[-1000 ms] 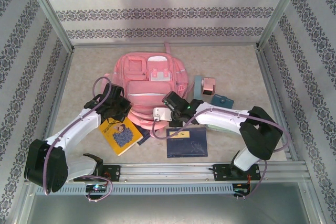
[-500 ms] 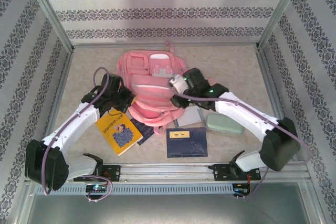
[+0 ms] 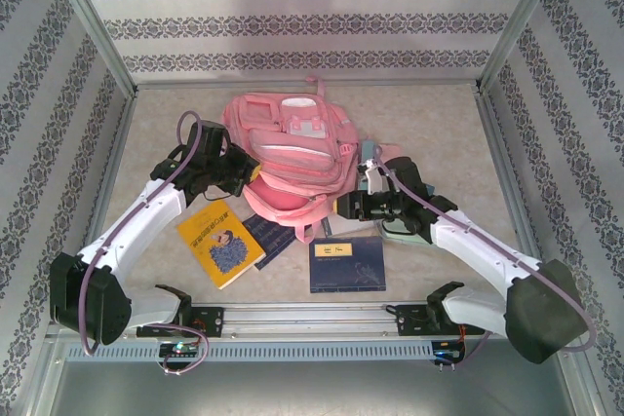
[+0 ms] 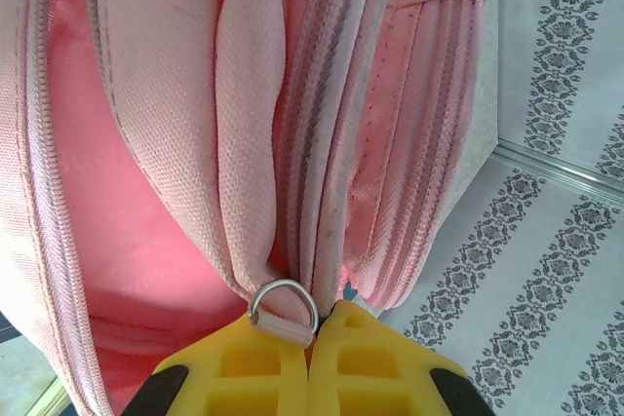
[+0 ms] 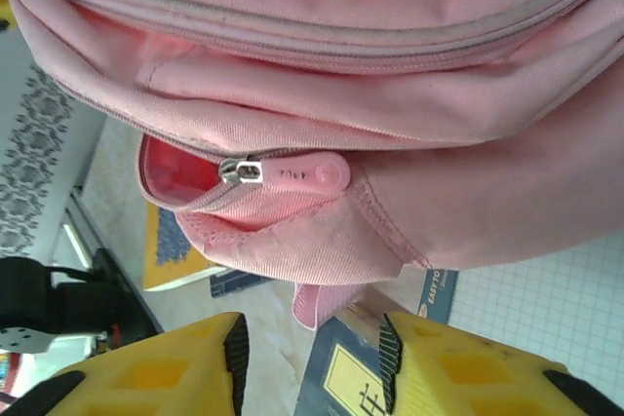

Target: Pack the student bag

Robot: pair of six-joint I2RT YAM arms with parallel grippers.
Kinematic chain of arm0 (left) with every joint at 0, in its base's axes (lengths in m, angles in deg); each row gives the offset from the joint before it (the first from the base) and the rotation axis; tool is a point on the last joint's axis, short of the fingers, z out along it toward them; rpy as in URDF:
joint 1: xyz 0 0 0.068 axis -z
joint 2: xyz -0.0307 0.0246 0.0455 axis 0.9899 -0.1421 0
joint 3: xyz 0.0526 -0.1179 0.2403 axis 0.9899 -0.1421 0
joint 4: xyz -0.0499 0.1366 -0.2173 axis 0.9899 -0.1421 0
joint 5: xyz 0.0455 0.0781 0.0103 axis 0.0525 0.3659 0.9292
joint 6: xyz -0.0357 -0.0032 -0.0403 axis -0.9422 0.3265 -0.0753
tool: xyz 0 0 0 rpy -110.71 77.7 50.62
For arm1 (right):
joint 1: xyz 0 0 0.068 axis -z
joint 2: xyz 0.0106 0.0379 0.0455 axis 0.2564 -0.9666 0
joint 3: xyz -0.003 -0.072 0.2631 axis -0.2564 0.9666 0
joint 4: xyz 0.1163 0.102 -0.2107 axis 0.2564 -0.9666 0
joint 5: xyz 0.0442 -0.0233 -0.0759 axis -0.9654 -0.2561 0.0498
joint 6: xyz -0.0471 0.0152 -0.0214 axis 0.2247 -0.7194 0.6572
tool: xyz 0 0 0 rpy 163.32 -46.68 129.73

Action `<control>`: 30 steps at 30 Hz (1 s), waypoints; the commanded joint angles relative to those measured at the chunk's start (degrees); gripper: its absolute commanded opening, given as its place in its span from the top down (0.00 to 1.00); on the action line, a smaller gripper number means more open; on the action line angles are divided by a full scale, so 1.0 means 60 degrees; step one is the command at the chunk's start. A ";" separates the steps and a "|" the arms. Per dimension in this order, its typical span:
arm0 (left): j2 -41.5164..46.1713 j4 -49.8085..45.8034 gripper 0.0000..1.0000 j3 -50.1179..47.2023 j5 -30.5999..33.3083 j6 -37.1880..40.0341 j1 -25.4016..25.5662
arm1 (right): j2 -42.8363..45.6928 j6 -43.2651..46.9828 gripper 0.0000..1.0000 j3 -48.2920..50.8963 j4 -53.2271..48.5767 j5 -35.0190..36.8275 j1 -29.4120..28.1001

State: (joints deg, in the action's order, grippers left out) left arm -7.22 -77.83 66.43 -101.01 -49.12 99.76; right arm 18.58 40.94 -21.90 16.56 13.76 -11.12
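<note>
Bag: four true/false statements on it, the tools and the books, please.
1. The left tool is shut on the ring tab of the bag. True.
2. The right tool grips the zip pull. False: its jaws stand apart, with the pull free ahead of them.
3. The yellow book is inside the bag. False: it lies on the table.
4. The blue book lies on the table, nearer the arm bases than the bag. True.

Damask-striped walls (image 3: 312, 21); beige tabletop (image 3: 439, 114); aluminium frame posts (image 3: 98, 31).
</note>
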 commanded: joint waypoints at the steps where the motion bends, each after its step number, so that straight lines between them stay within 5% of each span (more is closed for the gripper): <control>1: 0.0136 0.0466 1.00 0.0230 -0.0439 -0.0148 0.0031 | -0.0600 -0.0676 0.55 -0.0060 0.1935 -0.1405 0.0345; 12: 0.0229 0.0444 1.00 0.0132 -0.0460 -0.0282 0.0021 | -0.1961 -0.0225 0.51 -0.0511 0.2588 -0.2239 0.0560; 30: 0.0087 0.0641 1.00 -0.0004 -0.0636 -0.0429 0.0033 | -0.2760 0.0011 0.50 -0.0619 0.3173 -0.1888 0.0027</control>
State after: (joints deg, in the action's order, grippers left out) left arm -7.22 -77.88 66.41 -102.03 -50.45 99.76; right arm 2.95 40.39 -23.78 32.15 2.81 -10.14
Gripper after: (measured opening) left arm 0.050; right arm 0.504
